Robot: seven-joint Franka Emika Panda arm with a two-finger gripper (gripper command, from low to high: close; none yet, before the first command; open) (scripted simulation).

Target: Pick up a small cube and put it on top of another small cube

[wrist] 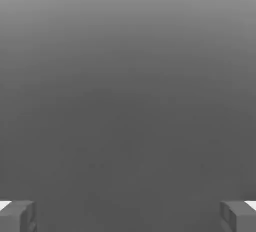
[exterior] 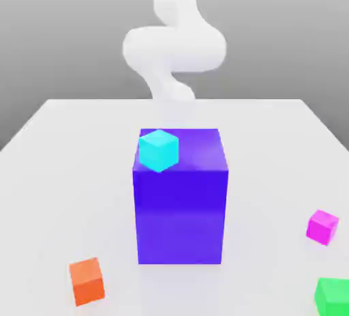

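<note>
At the upper centre of the exterior view's frame, a smooth white arm (exterior: 174, 48) is seen, formed of rounded, bulging segments; in the hand view, dark grey, blocky fingertips (wrist: 19, 217) are shown.

A large block (exterior: 180, 202) is deep blue-violet, plain on every face, its top slightly more purple than its front. One cube (exterior: 159, 150) is bright cyan. The small cube (exterior: 322, 227) is vivid magenta-pink, another cube (exterior: 87, 281) orange-red, another (exterior: 333, 297) bright green, all unpatterned. The tabletop (exterior: 75, 171) is plain very pale grey; the robot arm (exterior: 174, 48), white.
</note>
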